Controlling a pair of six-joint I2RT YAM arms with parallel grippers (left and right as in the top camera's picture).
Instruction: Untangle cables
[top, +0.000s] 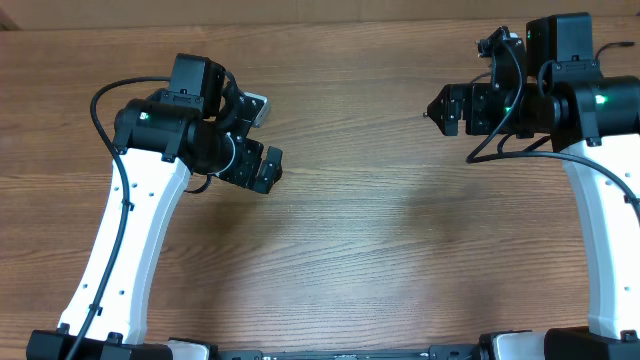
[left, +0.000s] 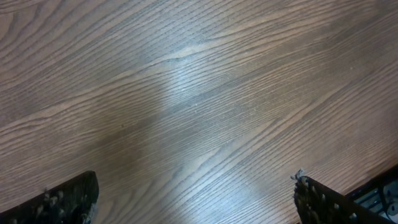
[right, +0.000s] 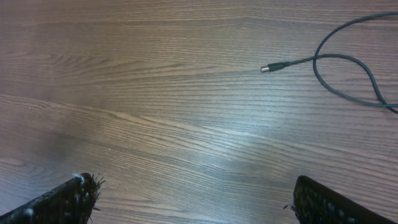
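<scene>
L jaws & R jaws both wide apart, empty, over worktop (top: 380, 250); one cable (right: 298, 61) lies looped far right in R wrist view, well apart from them, thin & flat on wood, so a grab may miss or drag loop tighter.

Wood-grain table (top: 350, 250), soft glare across surface.

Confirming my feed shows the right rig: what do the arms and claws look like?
Left arm and right arm share white tapered links and black joint housings. Each carries a small green light and a thick black wire along it. Left claw and right claw are black, finger edges scuffed.
</scene>
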